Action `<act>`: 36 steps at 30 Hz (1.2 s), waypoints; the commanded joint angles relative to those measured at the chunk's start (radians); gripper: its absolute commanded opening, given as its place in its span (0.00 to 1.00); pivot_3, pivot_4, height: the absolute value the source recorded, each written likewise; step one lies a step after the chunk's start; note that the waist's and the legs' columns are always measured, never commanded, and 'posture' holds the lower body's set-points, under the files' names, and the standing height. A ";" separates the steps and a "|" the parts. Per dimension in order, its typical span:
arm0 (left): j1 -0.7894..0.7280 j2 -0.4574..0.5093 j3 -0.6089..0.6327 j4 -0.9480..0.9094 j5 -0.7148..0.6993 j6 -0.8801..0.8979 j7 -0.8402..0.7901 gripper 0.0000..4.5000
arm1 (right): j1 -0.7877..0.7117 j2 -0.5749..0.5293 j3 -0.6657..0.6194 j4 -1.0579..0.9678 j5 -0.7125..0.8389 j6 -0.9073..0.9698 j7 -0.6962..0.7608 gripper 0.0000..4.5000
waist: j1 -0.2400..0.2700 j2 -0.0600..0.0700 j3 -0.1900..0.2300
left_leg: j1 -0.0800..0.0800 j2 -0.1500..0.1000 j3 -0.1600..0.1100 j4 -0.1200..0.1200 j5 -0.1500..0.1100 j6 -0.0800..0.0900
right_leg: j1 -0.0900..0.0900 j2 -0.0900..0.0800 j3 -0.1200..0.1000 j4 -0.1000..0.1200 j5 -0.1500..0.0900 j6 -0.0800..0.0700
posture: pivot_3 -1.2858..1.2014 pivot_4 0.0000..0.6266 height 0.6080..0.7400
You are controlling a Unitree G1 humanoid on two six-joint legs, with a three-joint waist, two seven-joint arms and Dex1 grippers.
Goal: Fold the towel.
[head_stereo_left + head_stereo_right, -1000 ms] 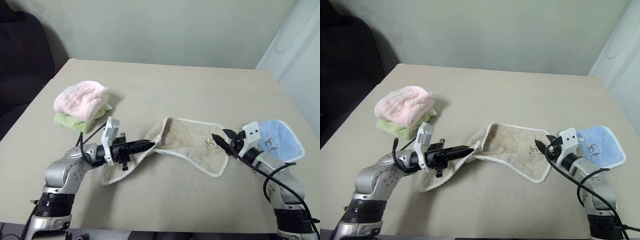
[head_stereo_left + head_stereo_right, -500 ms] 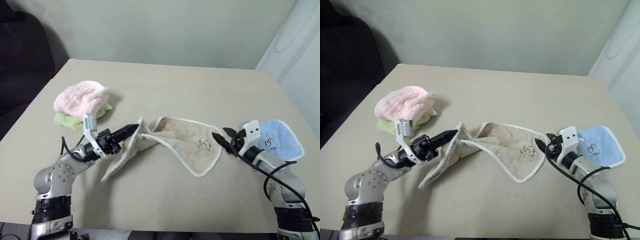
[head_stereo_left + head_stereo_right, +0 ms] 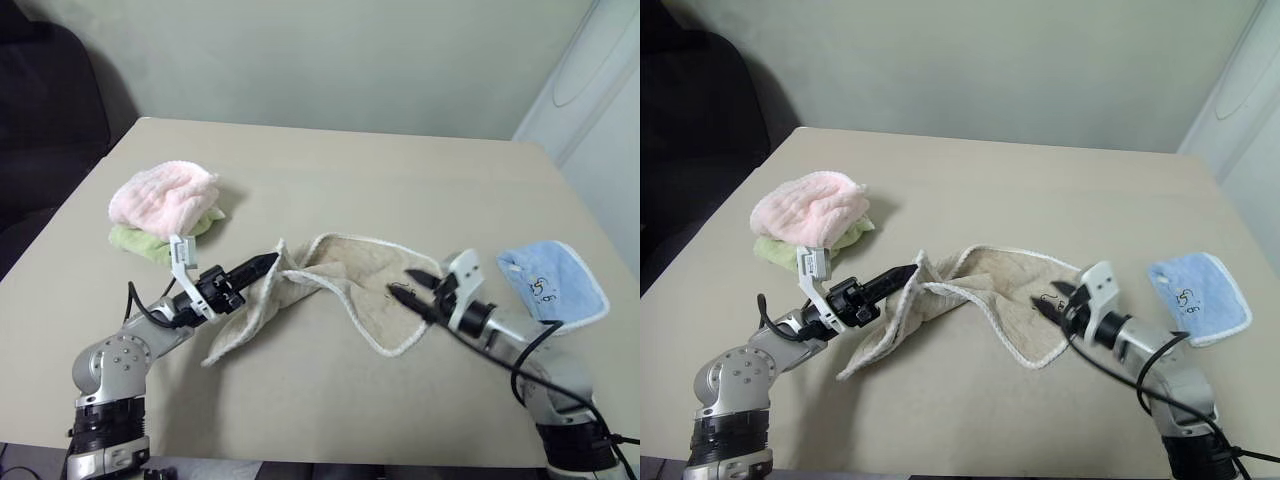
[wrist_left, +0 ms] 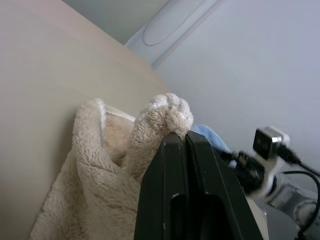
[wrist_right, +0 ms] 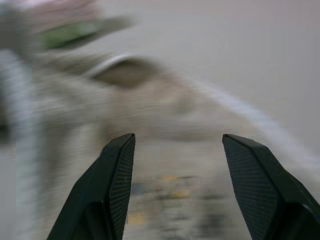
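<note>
The beige towel (image 3: pixel 340 268) with white corded edging lies crumpled in a long band across the table's middle. My left gripper (image 3: pixel 271 259) is shut on a bunched fold at the towel's left part and holds it a little above the table; in the left wrist view the black fingers (image 4: pixel 172 150) pinch the plush fold (image 4: pixel 165 112). My right gripper (image 3: pixel 405 286) is open and hovers over the towel's right end, where a small dark embroidered mark (image 3: pixel 1048 298) shows. The right wrist view has the towel (image 5: pixel 165 110) lying between the spread fingers (image 5: pixel 120 170).
A pink cloth (image 3: pixel 165 195) is piled on a green cloth (image 3: pixel 135 243) at the table's left. To the right lies a light-blue cloth (image 3: pixel 553 282) near the table's edge. A dark chair (image 3: pixel 40 110) stands beyond the left edge.
My left gripper has drawn the towel's fold to the left and rolled its wrist, dragging the towel along. My right gripper has swung left from beside the blue cloth to over the towel's right end.
</note>
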 commanded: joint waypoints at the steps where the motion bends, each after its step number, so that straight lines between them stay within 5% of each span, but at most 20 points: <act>1: -0.011 0.004 0.012 -0.024 -0.014 -0.006 0.001 0.01 | 0.031 -0.023 0.057 0.015 -0.048 0.013 0.010 0.66 | 0.001 0.000 0.000 | 0.000 0.000 0.000 0.000 0.000 0.000 | 0.000 0.000 0.000 0.000 0.000 0.000 | 0.52 0.24 1.00; 15: -0.169 0.125 0.208 0.234 0.021 -0.111 0.037 0.01 | 0.069 -0.022 0.071 0.087 -0.092 0.049 -0.028 0.66 | 0.001 -0.010 -0.006 | 0.000 0.000 -0.001 0.000 0.000 -0.002 | 0.000 0.001 0.001 0.000 0.000 0.000 | 0.52 0.24 1.00; 30: -0.133 0.121 0.139 0.193 0.092 -0.120 0.014 0.01 | 0.109 -0.096 -0.119 -0.150 0.092 0.052 0.062 0.66 | 0.004 -0.011 -0.005 | -0.006 -0.001 -0.001 0.000 -0.001 -0.004 | -0.005 0.000 0.001 0.000 -0.003 -0.004 | 0.52 0.24 1.00; 36: -0.113 0.115 0.080 0.156 0.125 -0.128 -0.019 0.00 | 0.049 -0.113 -0.236 -0.205 0.227 0.126 0.036 0.97 | 0.000 -0.012 -0.005 | -0.004 0.002 -0.001 -0.002 0.001 -0.010 | -0.005 0.005 0.000 0.001 -0.006 0.002 | 0.52 0.24 1.00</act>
